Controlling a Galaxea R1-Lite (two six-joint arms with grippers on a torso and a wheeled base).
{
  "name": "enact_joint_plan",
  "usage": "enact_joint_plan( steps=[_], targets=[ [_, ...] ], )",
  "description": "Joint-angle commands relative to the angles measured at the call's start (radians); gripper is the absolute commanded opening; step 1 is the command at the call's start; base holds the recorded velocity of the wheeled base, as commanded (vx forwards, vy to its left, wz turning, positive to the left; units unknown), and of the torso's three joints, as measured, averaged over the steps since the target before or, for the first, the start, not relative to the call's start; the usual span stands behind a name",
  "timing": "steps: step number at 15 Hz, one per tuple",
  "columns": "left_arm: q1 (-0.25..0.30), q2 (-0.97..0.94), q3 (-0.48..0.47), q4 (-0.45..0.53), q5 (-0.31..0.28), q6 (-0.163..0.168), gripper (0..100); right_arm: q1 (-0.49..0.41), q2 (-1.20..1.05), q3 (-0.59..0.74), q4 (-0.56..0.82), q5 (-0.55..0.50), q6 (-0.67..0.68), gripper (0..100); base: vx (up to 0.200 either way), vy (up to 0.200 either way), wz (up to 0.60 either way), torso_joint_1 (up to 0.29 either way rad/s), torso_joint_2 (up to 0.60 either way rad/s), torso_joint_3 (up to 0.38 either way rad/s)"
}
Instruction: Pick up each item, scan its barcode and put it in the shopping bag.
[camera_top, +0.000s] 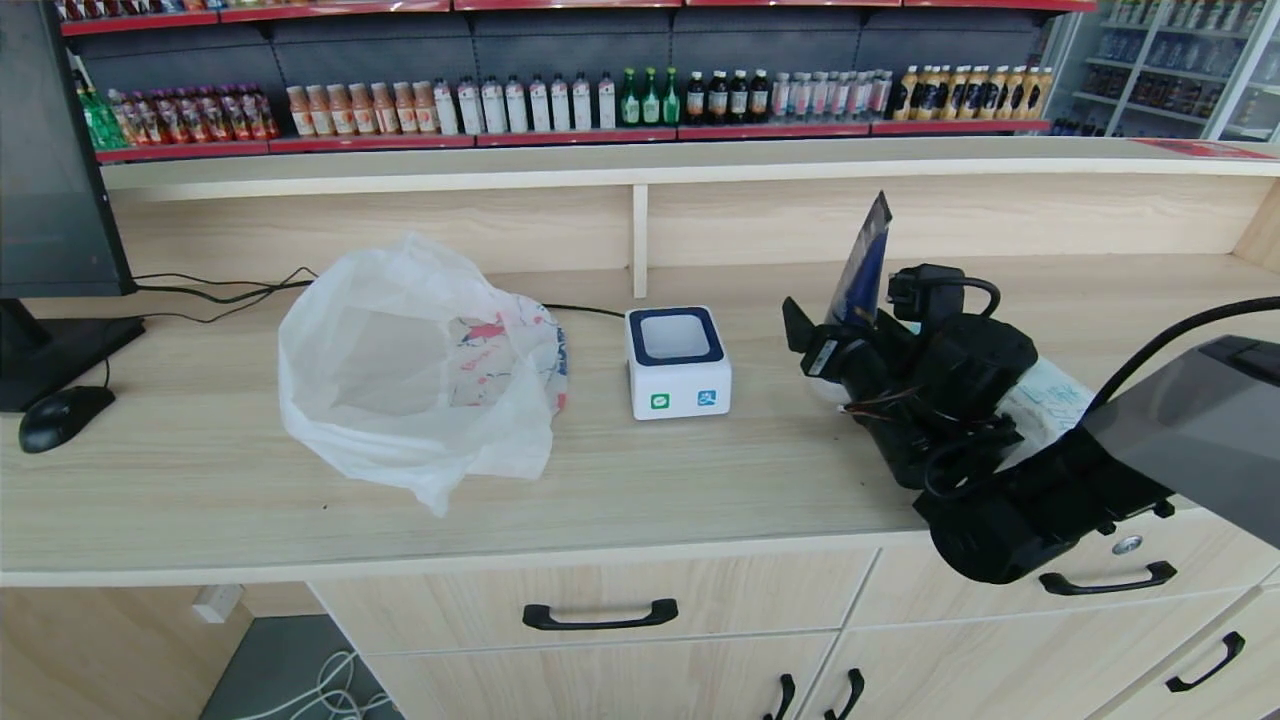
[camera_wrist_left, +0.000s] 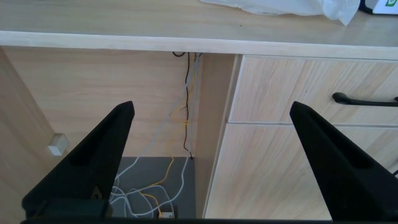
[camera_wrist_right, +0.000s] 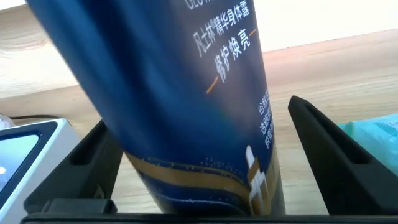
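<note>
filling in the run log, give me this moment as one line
right gripper: closing on blue tube, right of scanner | left gripper: open, below counter edge | shopping bag: left of scanner

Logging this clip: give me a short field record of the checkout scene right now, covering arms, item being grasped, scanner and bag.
right gripper: jaws closing on blue tube, its flat end pointing up, to the right of the scanner
left gripper: jaws open, empty, low in front of the cabinet below the counter edge
scanner: on counter, between bag and tube
shopping bag: on counter, left of scanner
pale packet: on counter, partly behind right arm
</note>
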Motion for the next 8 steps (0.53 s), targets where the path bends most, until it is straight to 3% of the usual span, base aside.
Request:
enact_joint_plan(
  steps=[1,8],
  targets=[
    [0.000,0.000,0.000,0.000,0.000,0.001,100,-0.001,-0.001,-0.001,-0.001,0.002,0.002,0,0.000,0.000,0.00,0.000,0.00,0.000],
    [0.000,0.000,0.000,-0.005,0.001,0.001,100,-0.011,-0.041,0.010,-0.001,0.002,0.031,0,0.000,0.000,0.00,0.000,0.00,0.000]
  ],
)
